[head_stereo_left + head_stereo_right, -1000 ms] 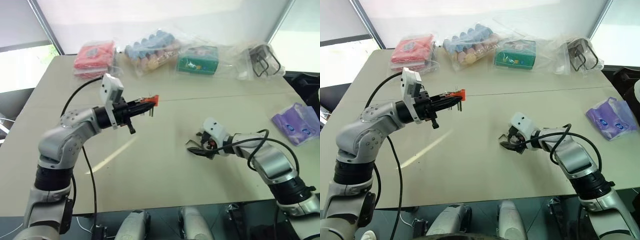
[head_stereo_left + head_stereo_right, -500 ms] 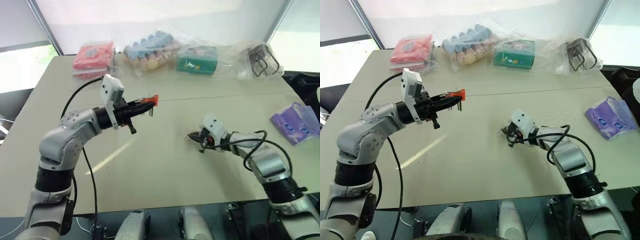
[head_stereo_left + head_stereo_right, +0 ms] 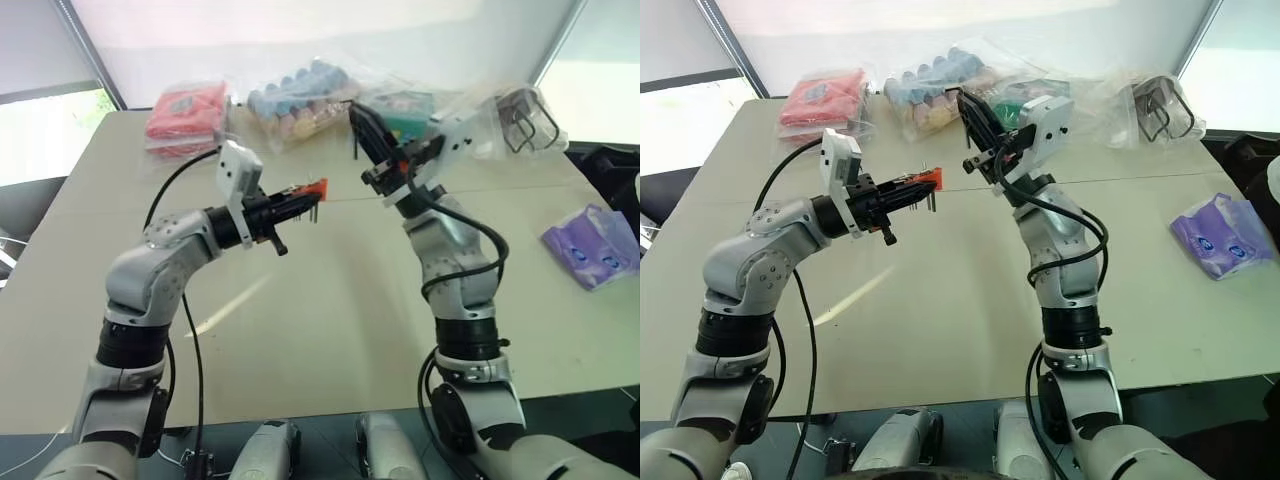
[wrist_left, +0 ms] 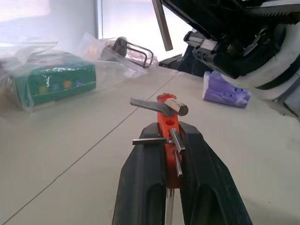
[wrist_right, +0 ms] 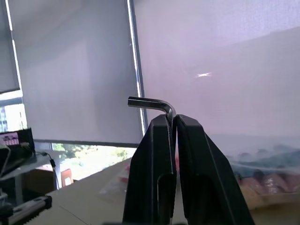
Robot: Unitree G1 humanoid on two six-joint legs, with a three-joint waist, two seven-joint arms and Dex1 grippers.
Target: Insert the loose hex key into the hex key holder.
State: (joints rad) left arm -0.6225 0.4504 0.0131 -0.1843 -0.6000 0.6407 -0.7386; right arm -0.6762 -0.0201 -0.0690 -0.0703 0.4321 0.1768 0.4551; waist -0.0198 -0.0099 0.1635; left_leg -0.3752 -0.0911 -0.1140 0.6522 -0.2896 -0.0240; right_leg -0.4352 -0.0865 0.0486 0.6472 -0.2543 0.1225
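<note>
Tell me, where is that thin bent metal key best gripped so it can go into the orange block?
Probably on its long straight shank, as the right gripper has it now: the fingers close on the flat sides from below, just under the bend. That leaves the loose hex key with the lower end of its shank bare and free to go towards the hex key holder, clamped in the left gripper.

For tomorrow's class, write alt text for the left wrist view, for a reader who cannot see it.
The left hand is shut on the orange-red hex key holder, short dark keys sticking out. Above it hangs the loose hex key, held by the right hand; a green box and purple packet lie on the table.
</note>
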